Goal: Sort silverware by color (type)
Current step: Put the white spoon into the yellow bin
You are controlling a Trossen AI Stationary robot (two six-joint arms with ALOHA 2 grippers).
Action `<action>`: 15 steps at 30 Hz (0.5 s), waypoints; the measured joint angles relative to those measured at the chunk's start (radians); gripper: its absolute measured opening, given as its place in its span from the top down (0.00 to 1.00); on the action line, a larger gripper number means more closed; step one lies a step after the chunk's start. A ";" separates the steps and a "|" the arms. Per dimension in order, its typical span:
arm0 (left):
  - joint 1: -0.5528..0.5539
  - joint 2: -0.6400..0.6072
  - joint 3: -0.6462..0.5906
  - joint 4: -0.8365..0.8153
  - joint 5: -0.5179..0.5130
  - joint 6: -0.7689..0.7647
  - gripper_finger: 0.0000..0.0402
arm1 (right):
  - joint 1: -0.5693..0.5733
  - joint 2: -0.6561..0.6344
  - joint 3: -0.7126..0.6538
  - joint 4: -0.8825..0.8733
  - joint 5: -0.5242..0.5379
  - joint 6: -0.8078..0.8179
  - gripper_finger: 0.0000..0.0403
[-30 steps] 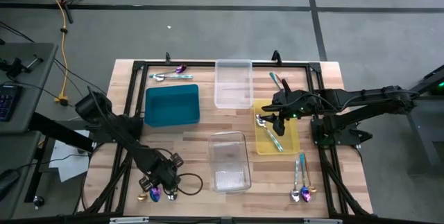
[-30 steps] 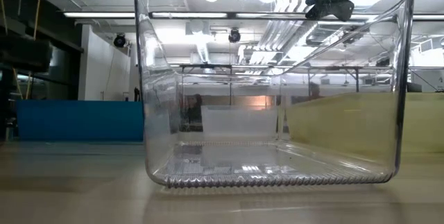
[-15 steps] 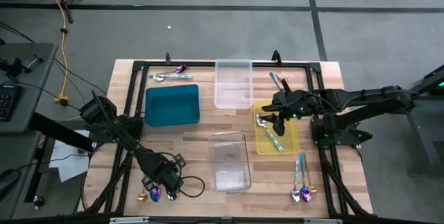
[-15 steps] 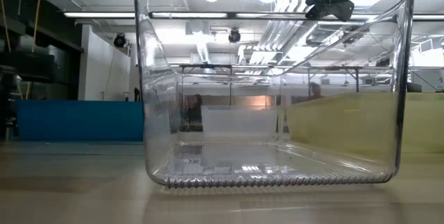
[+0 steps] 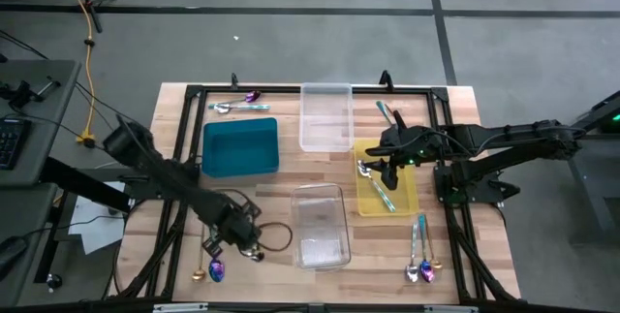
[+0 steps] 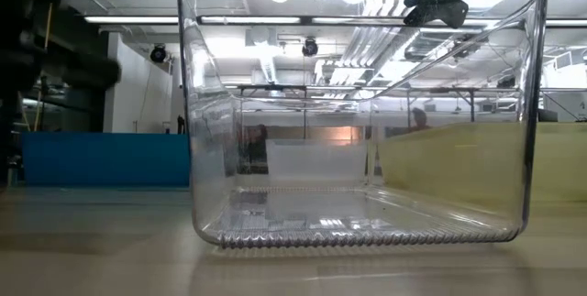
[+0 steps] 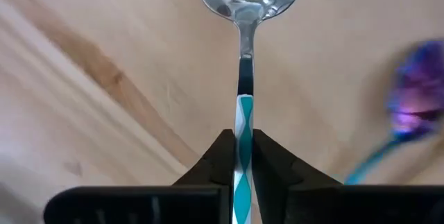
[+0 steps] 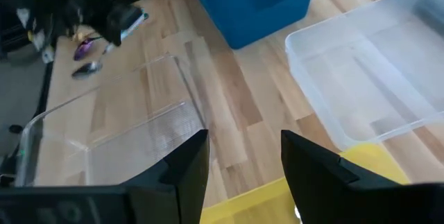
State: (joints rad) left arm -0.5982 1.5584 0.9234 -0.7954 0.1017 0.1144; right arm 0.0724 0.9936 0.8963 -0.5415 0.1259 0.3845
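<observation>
**Carrying the teal-handled spoon to its tray**

1. Grip state. The left gripper is closed on the teal-and-white striped handle of a spoon. In the left wrist view the two fingers press against the handle from either side, and the silver bowl projects straight ahead of the fingertips. The grip sits on the handle, well back from the bowl, so the bowl end overhangs.

2. Position. In the high view the left gripper is over the near-left part of the table, just beside the near clear tray. A purple spoon and a gold piece lie at the near-left edge.

3. Destination, as judged. The yellow tray already contains teal-handled pieces, so it is the likely target for this spoon. The teal tray and the far clear tray are other options; neither shows matching contents.

4. Procedure advised.
   - Lift clear of the table before any sideways travel; the overhanging bowl would otherwise drag.
   - Route over or around the near clear tray with the bowl above its rim.
   - Keep the fingers fully closed; a thin smooth handle may pivot in a narrow grip.
   - Lower the spoon into the tray before release, rather than dropping it from height.

5. Interference. The right gripper hangs over the yellow tray with its fingers apart and nothing between them. The likely drop point is therefore occupied; approach only once that arm gives room, or a hand-over may be needed.

6. Remaining items. More silverware lies at the near-right edge and at the far-left edge.
</observation>
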 joint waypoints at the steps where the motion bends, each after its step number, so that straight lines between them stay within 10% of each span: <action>1: 0.011 -0.037 0.000 -0.026 0.013 -0.017 0.95 | 0.000 0.000 0.000 0.000 -0.010 0.000 0.57; 7: 0.105 -0.321 0.000 -0.071 -0.050 -0.193 0.95 | 0.000 0.000 0.000 0.012 -0.042 0.071 0.57; 15: 0.313 -0.576 0.002 0.237 -0.468 -0.425 0.95 | 0.000 0.002 0.000 0.200 -0.067 0.186 0.57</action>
State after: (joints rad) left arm -0.2852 0.9825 0.9258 -0.5581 -0.3663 -0.3110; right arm 0.0727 0.9955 0.8963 -0.3412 0.0593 0.5709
